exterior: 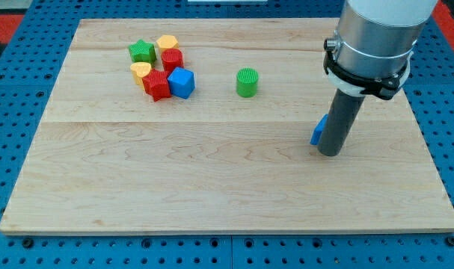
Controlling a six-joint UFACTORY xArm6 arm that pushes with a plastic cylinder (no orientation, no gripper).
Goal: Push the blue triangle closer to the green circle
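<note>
The green circle [247, 82] stands upright on the wooden board [212, 172], right of centre toward the view's top. The blue triangle [317, 131] is at the view's right, mostly hidden behind my rod; only its left edge shows. My tip [330, 152] rests on the board, touching or right against the blue triangle's right side. The green circle lies up and to the left of the triangle, well apart from it.
A cluster of blocks sits at the view's upper left: a green star [141, 51], a yellow block [167, 42], a red block [173, 60], a yellow heart [140, 72], a red star [157, 85] and a blue cube [182, 82].
</note>
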